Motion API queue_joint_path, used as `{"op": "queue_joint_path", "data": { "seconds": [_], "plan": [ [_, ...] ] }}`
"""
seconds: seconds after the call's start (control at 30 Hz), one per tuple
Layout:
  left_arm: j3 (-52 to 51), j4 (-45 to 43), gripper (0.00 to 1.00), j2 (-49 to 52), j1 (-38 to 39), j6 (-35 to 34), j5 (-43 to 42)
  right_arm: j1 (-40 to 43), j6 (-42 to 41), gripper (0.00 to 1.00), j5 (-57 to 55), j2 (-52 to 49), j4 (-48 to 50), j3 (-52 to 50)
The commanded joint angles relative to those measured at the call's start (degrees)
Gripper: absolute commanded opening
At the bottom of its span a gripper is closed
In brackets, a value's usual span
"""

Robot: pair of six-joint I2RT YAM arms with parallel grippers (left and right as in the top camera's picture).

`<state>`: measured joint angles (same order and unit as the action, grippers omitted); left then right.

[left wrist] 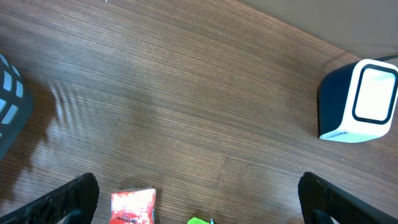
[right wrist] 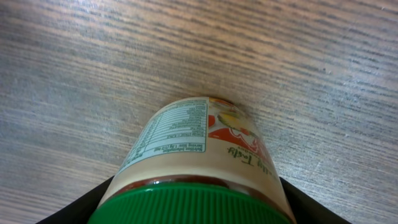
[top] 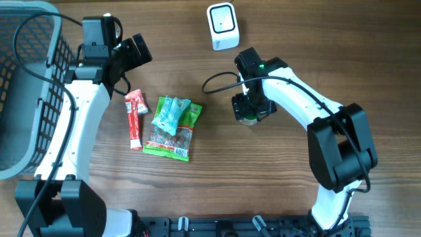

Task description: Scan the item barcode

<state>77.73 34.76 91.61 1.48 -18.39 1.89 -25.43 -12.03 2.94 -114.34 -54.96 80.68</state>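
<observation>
R gripper (top: 253, 110) astride green-lid jar (right wrist: 193, 140), clamp or gap unclear; L gripper (left wrist: 199, 200) wide apart nr basket

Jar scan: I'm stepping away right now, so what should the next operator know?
Left gripper: open, empty, beside the basket.
Right gripper: jaws either side of the green-lidded jar on the table; firm grip unclear.
Scanner: on the table beyond the jar, apart from it.
Snack packets: lying between the arms.
Done: jar reached.
Left: grip, lift, show the barcode to the scanner.
</observation>
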Motion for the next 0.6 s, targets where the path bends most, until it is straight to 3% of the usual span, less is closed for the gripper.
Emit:
{"op": "queue_joint_path", "data": {
  "seconds": [0.0, 0.2, 0.33, 0.57],
  "plan": [
    [0.0, -0.2, 1.00, 0.6, 0.0, -0.1, 0.6, 0.0, -1.6, 0.74, -0.9, -0.9, 1.6, -2.0],
    [0.0, -0.2, 1.00, 0.6, 0.0, -0.1, 0.6, 0.0, -1.6, 0.78, -0.9, -0.9, 3.6, -3.3],
    [0.0, -0.2, 1.00, 0.6, 0.0, -0.1, 0.6, 0.0, -1.6, 0.65, -1.0, -0.9, 4.4, -3.3],
    [0.0, -0.2, 1.00, 0.6, 0.0, -0.1, 0.6, 0.0, 0.9, 0.57, -1.8, 5.8, 0.7, 4.7]
  ]
}}
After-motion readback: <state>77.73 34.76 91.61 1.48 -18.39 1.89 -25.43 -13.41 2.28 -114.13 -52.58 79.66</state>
